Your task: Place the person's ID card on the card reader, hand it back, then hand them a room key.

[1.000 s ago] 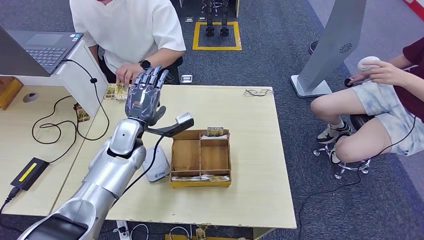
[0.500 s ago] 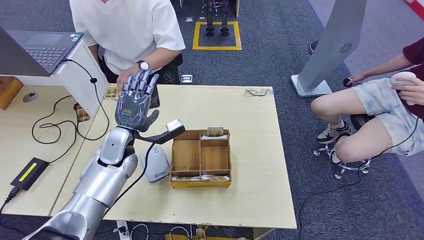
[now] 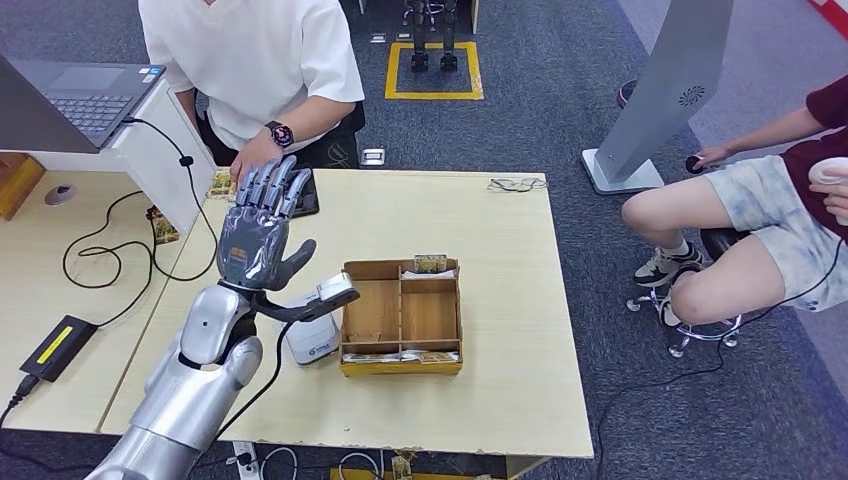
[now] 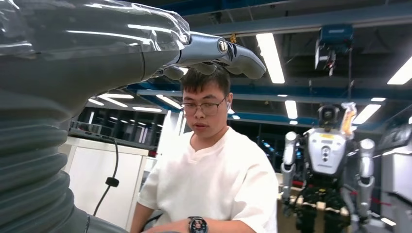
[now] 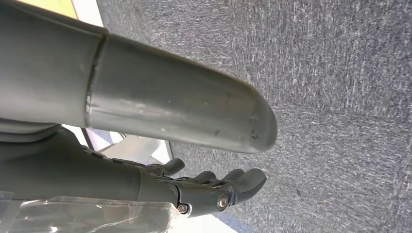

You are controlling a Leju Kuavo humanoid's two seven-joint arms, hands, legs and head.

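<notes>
Progress is judged early: the left hand (image 3: 258, 232) is raised empty with fingers spread near the person's hand (image 3: 238, 158), the card reader (image 3: 312, 338) sits bare, and cards can be made out in the tray.

Left hand (image 3: 258, 243) raised, fingers (image 3: 270, 183) spread

White card reader (image 3: 312, 340) flat on table, just left of wooden tray, partly behind left arm, cards (image 3: 430, 264) upright in tray's far compartment.
</notes>
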